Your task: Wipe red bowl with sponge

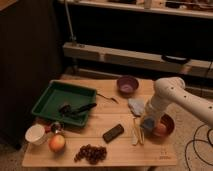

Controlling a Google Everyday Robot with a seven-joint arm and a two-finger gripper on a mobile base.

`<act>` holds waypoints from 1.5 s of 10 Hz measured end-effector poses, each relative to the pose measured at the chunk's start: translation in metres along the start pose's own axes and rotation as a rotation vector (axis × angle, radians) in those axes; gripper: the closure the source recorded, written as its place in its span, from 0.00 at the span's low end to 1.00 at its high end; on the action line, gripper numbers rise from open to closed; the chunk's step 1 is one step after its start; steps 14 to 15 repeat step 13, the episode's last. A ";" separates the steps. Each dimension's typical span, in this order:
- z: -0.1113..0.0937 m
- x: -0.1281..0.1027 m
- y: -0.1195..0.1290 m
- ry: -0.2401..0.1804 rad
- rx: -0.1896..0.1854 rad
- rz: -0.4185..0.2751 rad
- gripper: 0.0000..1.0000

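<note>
The red bowl [164, 126] sits at the right of the wooden table [100, 150], with something orange inside it. My white arm reaches down from the right. My gripper [148, 122] hangs at the bowl's left rim, a hand's width above the table. A small bluish block [148, 123] shows at the gripper's tip; it may be the sponge, but I cannot tell for sure. A pale crumpled cloth [135, 105] lies just left of the arm.
A purple bowl [127, 85] stands at the back. A green tray [64, 102] holds a black brush [78, 108] at the left. A dark bar [113, 133], yellow sticks [136, 131], grapes [91, 153], an apple [57, 143] and a white cup [36, 134] lie along the front.
</note>
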 end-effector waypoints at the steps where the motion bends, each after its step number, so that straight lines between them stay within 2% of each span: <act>1: -0.002 -0.002 0.003 0.000 0.004 0.006 1.00; 4: -0.003 -0.014 0.014 -0.001 0.009 0.021 1.00; 8: -0.018 -0.026 0.044 0.024 0.026 0.058 1.00; 12: -0.030 -0.035 0.047 0.047 0.030 0.052 1.00; 15: -0.030 -0.038 0.046 0.047 0.027 0.048 1.00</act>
